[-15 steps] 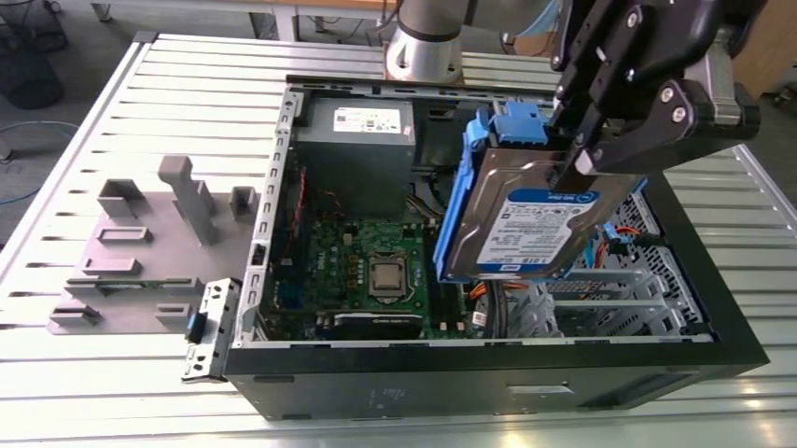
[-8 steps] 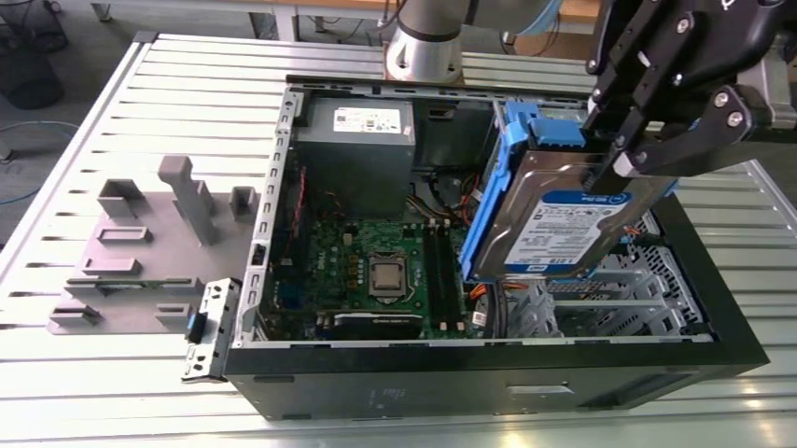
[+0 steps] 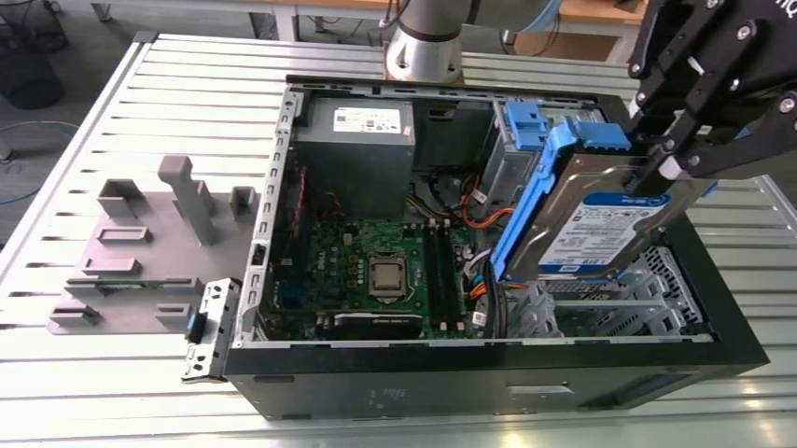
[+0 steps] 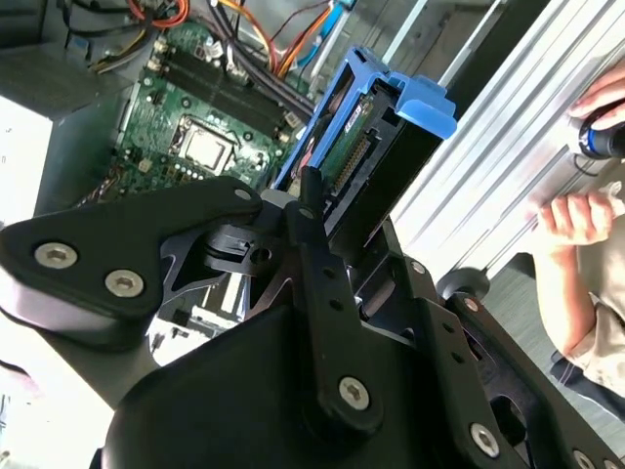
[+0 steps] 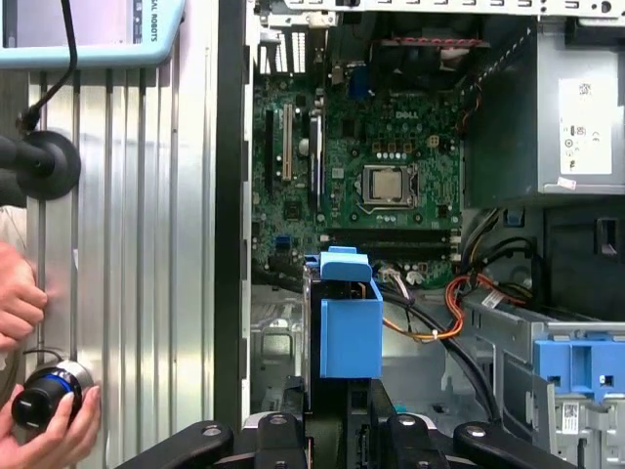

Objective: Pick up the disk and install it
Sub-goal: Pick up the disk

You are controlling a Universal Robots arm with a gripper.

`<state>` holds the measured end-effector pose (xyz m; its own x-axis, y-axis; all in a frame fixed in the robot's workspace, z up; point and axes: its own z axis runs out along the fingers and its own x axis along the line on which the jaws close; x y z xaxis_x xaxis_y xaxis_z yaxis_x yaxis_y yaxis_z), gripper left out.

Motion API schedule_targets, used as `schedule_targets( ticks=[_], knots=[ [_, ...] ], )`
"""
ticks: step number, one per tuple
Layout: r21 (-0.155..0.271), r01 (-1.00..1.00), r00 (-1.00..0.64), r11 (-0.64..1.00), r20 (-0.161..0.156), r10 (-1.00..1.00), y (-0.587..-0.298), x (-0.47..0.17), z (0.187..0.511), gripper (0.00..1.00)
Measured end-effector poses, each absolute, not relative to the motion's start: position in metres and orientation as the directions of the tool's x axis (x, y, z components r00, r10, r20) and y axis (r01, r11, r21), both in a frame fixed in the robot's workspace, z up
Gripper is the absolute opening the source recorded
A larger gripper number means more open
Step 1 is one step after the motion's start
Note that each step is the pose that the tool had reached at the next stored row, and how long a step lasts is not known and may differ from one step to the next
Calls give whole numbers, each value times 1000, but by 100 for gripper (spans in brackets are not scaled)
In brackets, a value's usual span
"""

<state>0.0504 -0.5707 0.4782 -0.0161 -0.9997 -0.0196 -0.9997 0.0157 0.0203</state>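
Hanging over the open computer case (image 3: 498, 373), the gripper (image 3: 666, 159) clamps the disk (image 3: 595, 229) by one end; probably rigid, fairly heavy, shock-sensitive; best held by its side edges.

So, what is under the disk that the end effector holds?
The disk, in the end effector, hangs tilted over a grey metal cage and cables inside the case. What lies directly beneath is covered.
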Motion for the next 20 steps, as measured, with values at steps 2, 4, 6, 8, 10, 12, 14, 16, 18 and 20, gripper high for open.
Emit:
schedule_targets(
  ticks=[2,4,6,8,10,12,14,16,18,20],
  knots=[
    [21,-1000,-16,16,-20,-1000,-571,58,478,35],
    [21,-1000,-16,16,-20,-1000,-571,65,478,35],
    [21,-1000,-16,16,-20,-1000,-571,73,477,35],
    [21,-1000,-16,16,-20,-1000,-571,81,477,35],
    [22,-1000,-16,16,-20,-1000,-571,88,477,35],
    [22,-1000,-16,16,-20,-1000,-571,95,477,35],
    [22,-1000,-16,16,-20,-1000,-571,102,477,35],
    [22,-1000,-16,16,-20,-1000,-571,109,476,35],
    [22,-1000,-16,16,-20,-1000,-571,114,476,35],
    [22,-1000,-16,16,-20,-1000,-571,115,476,35]
  ],
)
